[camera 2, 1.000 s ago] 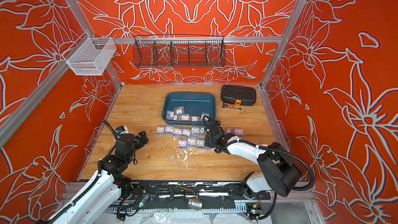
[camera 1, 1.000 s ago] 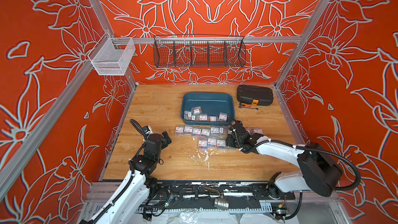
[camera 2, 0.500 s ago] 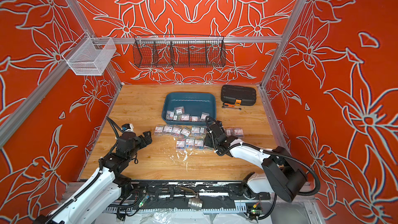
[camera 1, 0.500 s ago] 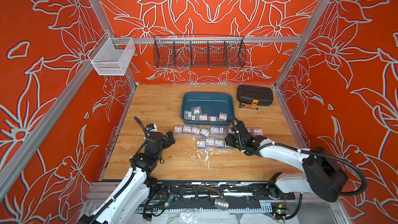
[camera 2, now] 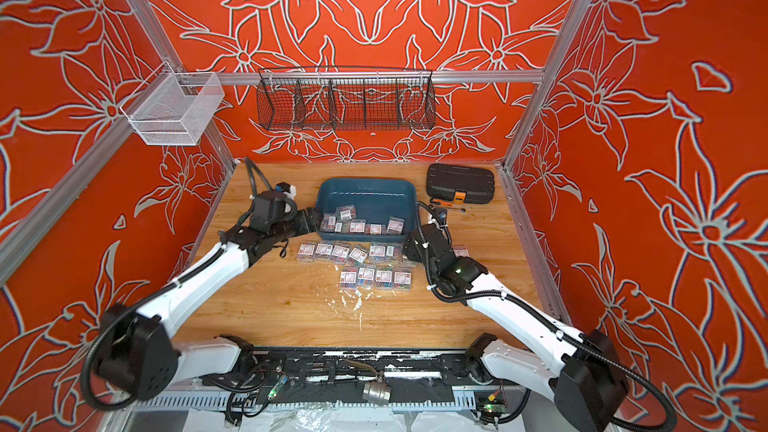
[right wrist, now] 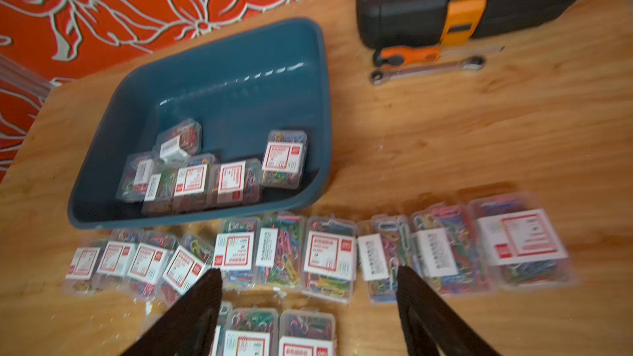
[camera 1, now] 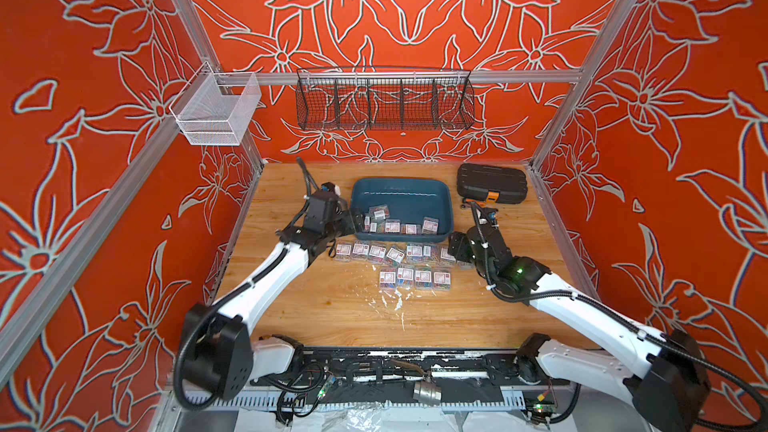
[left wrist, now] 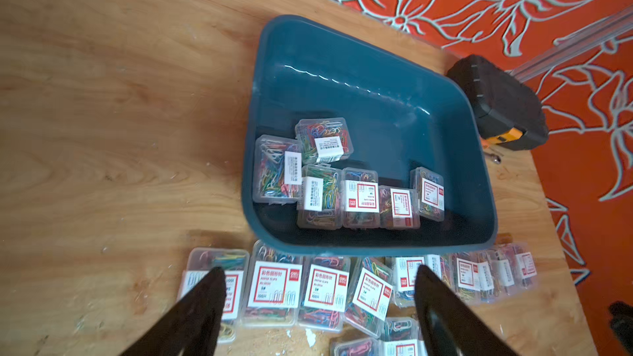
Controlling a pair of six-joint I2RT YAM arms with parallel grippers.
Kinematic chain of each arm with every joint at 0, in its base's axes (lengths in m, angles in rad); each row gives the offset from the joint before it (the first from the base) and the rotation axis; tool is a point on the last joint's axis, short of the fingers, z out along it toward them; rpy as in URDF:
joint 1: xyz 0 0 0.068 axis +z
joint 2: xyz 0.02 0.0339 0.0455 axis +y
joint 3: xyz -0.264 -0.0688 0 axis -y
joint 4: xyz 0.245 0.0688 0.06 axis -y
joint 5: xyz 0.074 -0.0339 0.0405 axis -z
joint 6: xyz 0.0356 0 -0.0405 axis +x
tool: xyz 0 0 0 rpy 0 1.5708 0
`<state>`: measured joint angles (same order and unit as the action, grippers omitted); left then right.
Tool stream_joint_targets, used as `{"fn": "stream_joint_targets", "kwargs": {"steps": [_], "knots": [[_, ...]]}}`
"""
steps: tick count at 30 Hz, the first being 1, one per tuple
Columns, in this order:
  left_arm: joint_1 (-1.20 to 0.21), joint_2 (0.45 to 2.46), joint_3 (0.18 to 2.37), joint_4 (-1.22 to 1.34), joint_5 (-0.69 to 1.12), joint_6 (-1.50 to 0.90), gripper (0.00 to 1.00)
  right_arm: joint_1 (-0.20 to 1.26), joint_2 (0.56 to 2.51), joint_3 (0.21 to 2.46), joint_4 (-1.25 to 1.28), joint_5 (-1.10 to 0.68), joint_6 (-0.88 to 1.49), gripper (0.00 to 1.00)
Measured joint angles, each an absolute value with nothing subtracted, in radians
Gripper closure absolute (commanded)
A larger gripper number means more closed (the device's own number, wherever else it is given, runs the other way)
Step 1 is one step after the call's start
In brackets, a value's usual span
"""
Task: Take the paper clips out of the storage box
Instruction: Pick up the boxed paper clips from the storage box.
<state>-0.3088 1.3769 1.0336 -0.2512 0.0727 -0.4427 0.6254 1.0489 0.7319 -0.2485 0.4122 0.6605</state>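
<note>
While both white arms stretch in from the near edge of the wooden counter (camera 1: 324,313), the closest thing to us is a short row of four small clear plastic boxes of multicoloured paper clips (camera 1: 415,278), white-and-red labels facing up. Just behind it, a longer row of the same boxes runs across the counter. Toward that row's right end hangs the right pincer (right wrist: 308,270), jaws spread wide with nothing between them. Over to the left pincer (left wrist: 318,270): it too is wide apart and empty, poised beside the near left corner of the shallow dark teal-blue plastic storage box (camera 1: 401,181). Inside that box, six clip boxes huddle along the near wall. The long row lies right up against the box's near rim on the outside. Further back on the right sits a black ribbed plastic case with an orange latch (camera 1: 492,182), with a steel wrench (right wrist: 428,66) just in front of it. Up on the back wall hangs a black wire basket (camera 1: 384,99), and left of it a white mesh basket (camera 1: 216,116).
</note>
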Motion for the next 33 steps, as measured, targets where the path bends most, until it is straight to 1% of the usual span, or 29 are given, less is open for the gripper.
{"fn": "stream_joint_targets", "kwargs": {"steps": [5,9,13,15,17,21,24,26,33], "knots": [[-0.385,1.641,1.297,-0.356,0.060,-0.403,0.25,0.566,1.056,0.732,-0.218,0.533,0.566,0.15],[-0.422,1.866,1.519,-0.485,0.044,-0.344,0.25,0.517,1.076,0.702,-0.153,0.605,0.503,0.14],[-0.426,2.093,1.784,-0.672,-0.021,-0.290,0.25,0.459,1.122,0.661,-0.121,0.652,0.473,0.14],[-0.425,2.168,1.876,-0.744,-0.049,-0.288,0.24,0.435,1.150,0.651,-0.115,0.667,0.469,0.14],[-0.422,2.212,1.921,-0.788,-0.053,-0.289,0.21,0.413,1.175,0.649,-0.112,0.673,0.469,0.14],[-0.423,2.255,1.958,-0.849,-0.051,-0.280,0.10,0.390,1.218,0.649,-0.088,0.674,0.468,0.15],[-0.423,2.294,2.018,-0.896,-0.063,-0.272,0.07,0.387,1.251,0.655,-0.084,0.673,0.468,0.16],[-0.423,2.323,2.063,-0.923,-0.078,-0.274,0.05,0.386,1.271,0.664,-0.084,0.673,0.468,0.16],[-0.422,2.406,2.170,-0.970,-0.076,-0.306,0.05,0.385,1.291,0.682,-0.085,0.673,0.468,0.16]]}}
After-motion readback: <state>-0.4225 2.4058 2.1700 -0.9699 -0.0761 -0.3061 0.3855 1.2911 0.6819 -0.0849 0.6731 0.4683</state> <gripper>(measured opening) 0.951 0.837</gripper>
